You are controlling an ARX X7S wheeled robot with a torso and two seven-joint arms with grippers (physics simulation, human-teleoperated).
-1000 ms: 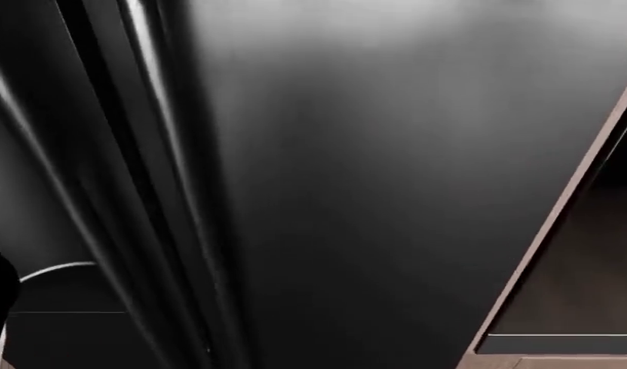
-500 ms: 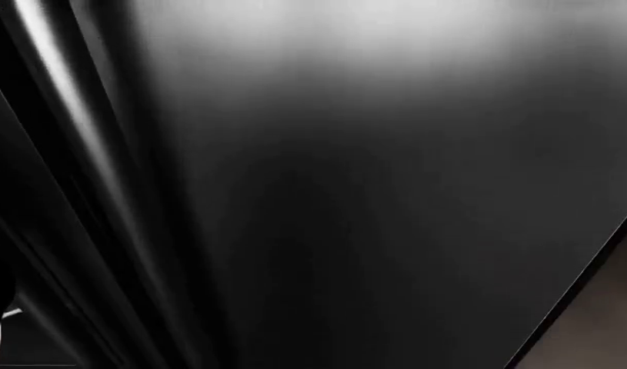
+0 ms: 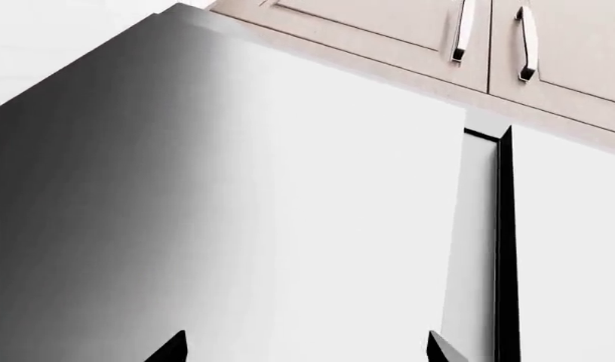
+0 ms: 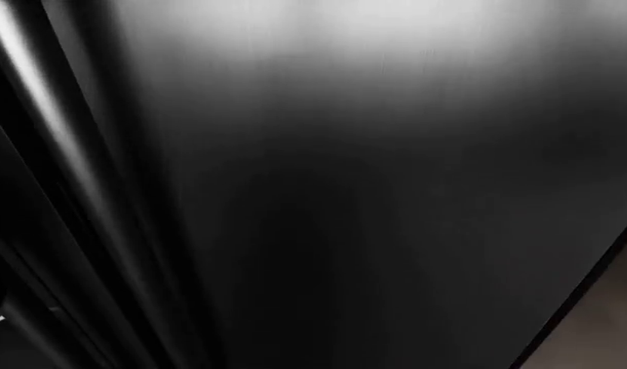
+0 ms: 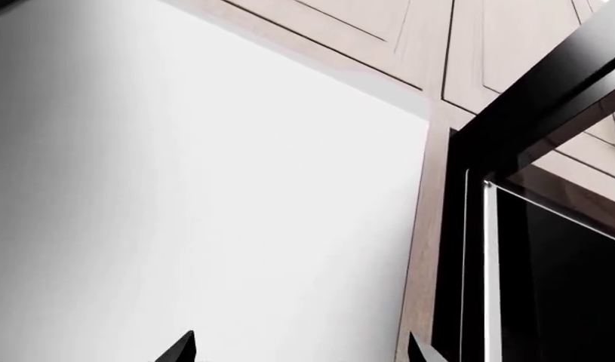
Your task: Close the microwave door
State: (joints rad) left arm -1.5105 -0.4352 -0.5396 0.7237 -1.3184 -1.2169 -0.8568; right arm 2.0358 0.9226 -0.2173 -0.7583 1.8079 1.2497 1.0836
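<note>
A: So what's the head cam showing? Mine's basically all dark.

B: Same. A big brushed steel panel (image 4: 344,192) is filling nearly everything, with a shiny vertical ridge (image 4: 57,154) running down its left side. Only a sliver of brownish stuff is peeking in at the bottom right corner (image 4: 611,338). Can't tell what that is.

A: And the hands?

B: The left hand (image 3: 307,351) is sitting spread, two dark fingertips (image 3: 171,348) poking in, holding nothing, facing a pale steel face (image 3: 287,211) with beige cabinets (image 3: 408,30) and their handles (image 3: 463,34) past it. The right hand (image 5: 302,351) is spread too, also holding nothing.

A: Where's the microwave?

B: Only the right wrist cam is catching it. The black-framed door (image 5: 548,226) is hanging open beside a wooden strip (image 5: 423,249), well off from that hand.
</note>
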